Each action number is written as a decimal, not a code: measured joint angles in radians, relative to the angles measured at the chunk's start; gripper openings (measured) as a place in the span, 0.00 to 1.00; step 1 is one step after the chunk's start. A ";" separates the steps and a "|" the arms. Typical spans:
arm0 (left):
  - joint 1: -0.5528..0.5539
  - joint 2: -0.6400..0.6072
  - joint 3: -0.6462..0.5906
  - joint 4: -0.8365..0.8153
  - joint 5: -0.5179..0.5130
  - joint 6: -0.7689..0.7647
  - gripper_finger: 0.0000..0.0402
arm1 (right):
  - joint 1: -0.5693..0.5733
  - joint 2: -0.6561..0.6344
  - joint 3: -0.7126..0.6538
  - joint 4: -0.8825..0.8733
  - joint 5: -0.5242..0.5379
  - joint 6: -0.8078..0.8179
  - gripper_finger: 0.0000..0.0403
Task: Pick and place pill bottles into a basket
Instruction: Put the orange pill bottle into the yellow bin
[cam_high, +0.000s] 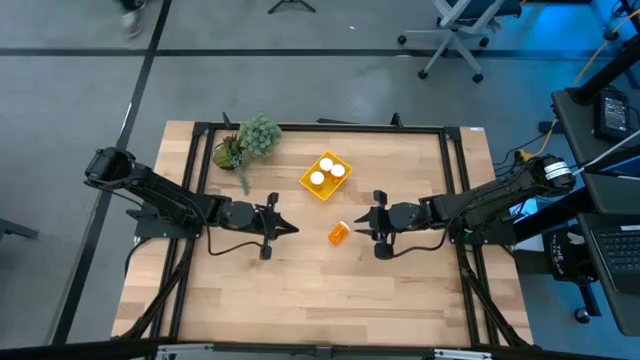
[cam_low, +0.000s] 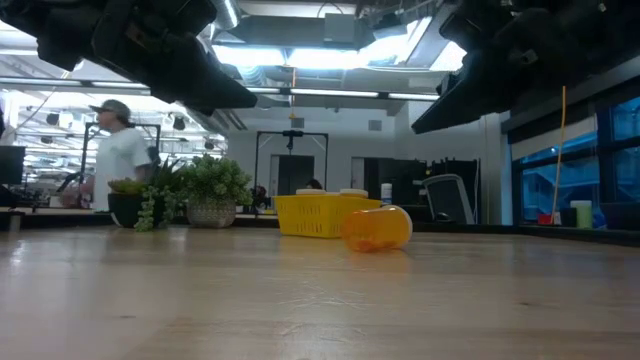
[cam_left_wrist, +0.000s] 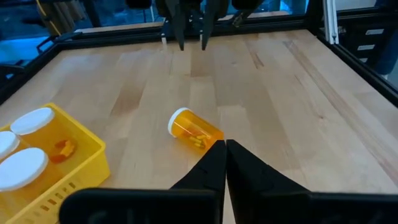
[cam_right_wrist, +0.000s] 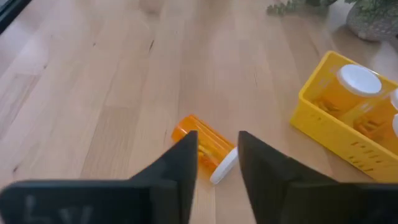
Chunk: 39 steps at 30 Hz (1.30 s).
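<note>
One pill bottle (cam_high: 339, 233) lies on its side near the middle of the worktop (cam_high: 300, 300), just on the near side of the basket (cam_high: 326, 177), so it has to be lifted before it can join the others. My right gripper (cam_high: 366, 221) hangs close beside it with its fingers a little apart, lined up on the bottle's white cap end. My left gripper (cam_high: 288, 229) waits on the bottle's other side, fingers closed together, kept clear of the approach. The basket stands toward the far edge and already holds upright bottles, caps up; I can see three caps there.
</note>
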<state>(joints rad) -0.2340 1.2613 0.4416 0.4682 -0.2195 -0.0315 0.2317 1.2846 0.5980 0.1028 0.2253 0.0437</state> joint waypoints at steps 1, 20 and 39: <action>0.000 0.000 0.000 0.000 0.000 0.000 0.01 | 0.000 0.000 0.000 0.000 0.000 0.001 0.33; 0.000 0.000 0.000 -0.001 0.000 -0.011 0.01 | -0.001 0.027 0.000 0.008 0.000 0.006 0.63; 0.000 0.001 0.000 -0.001 0.000 -0.008 0.03 | -0.001 0.356 0.425 -0.542 -0.018 -0.095 0.63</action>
<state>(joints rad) -0.2340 1.2621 0.4419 0.4675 -0.2195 -0.0392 0.2310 1.6406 1.0230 -0.4396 0.2073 -0.0509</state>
